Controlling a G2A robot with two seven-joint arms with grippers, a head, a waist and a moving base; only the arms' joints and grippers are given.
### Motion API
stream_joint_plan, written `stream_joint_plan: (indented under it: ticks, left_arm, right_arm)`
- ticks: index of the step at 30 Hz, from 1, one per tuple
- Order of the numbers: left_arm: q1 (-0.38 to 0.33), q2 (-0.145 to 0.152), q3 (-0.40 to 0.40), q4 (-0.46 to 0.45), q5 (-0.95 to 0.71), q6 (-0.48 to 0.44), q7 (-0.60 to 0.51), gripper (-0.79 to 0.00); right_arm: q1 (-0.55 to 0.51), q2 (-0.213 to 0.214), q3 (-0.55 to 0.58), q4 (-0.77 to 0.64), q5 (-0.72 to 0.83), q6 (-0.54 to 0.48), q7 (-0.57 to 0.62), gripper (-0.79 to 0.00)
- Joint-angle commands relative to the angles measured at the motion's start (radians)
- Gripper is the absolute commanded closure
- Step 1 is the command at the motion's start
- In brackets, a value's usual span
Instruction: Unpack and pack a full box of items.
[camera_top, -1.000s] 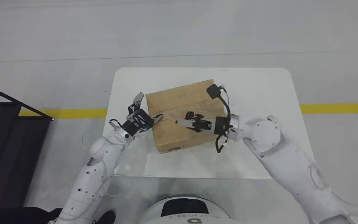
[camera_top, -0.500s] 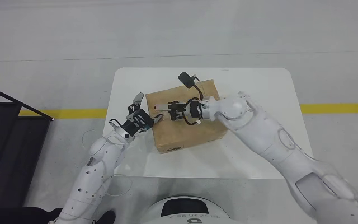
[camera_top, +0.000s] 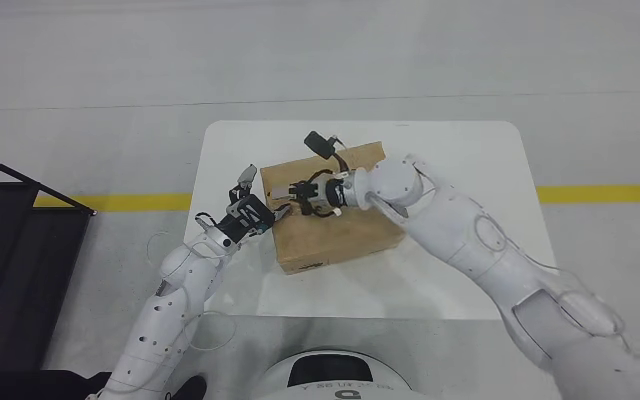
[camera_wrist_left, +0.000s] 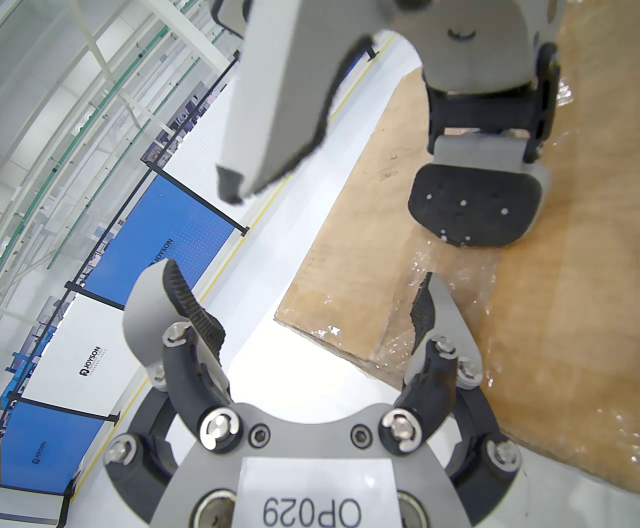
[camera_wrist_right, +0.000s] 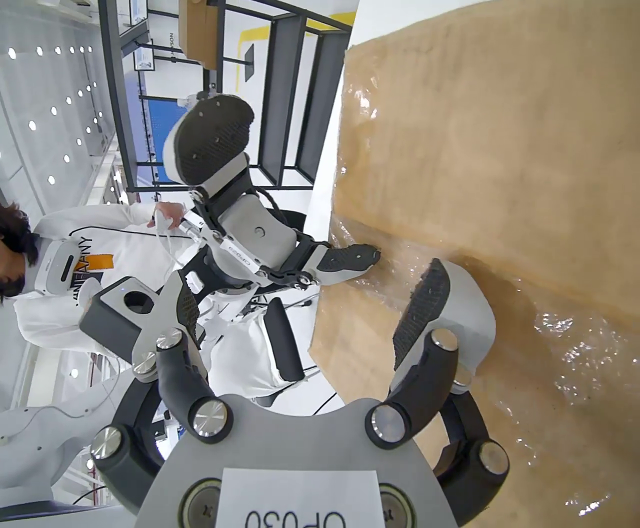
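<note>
box (camera_top: 335, 225) sits shut in the middle of the table (camera_top: 440, 150), skewed, with clear tape (camera_wrist_right: 560, 320) along its top seam. my left gripper (camera_top: 264, 196) is at the box's 9 o'clock end, jaws spread wide: one finger (camera_wrist_left: 430, 320) is on the taped top edge, the other hangs off the edge over the table. my right gripper (camera_top: 300, 193) lies across the lid from 3 o'clock, jaws spread too, one pad (camera_wrist_right: 425, 310) down at the tape, the other up in the air above the lid. both grippers face each other, tips just beside one another at that 9 o'clock end.
</note>
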Motion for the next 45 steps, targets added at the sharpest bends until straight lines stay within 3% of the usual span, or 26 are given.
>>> stream_joint_plan:
  ticks: [1,14,18,22,36,45]
  left_arm:
    - [0.000,0.000,0.000,0.000,0.000,0.000,0.000,-0.785]
    - [0.000,0.000,0.000,0.000,0.000,0.000,0.000,-0.785]
    - [0.000,0.000,0.000,0.000,0.000,0.000,0.000,-0.785]
    - [0.000,0.000,0.000,0.000,0.000,0.000,0.000,-0.785]
    - [0.000,0.000,0.000,0.000,0.000,0.000,0.000,-0.785]
    - [0.000,0.000,0.000,0.000,0.000,0.000,0.000,-0.785]
  right_arm:
    - [-0.006,0.001,0.010,-0.004,0.004,0.005,0.005,-0.785]
    - [-0.202,0.096,0.264,-0.196,-0.046,0.028,0.013,-0.785]
    - [-0.238,0.105,0.280,-0.253,-0.065,0.029,0.031,-0.785]
    - [-0.219,0.088,0.222,-0.262,-0.087,0.040,0.020,-0.785]
    - [-0.036,-0.020,0.041,-0.016,-0.036,0.019,-0.022,-0.785]
    - [-0.046,-0.008,0.111,0.008,-0.041,0.010,0.001,-0.785]
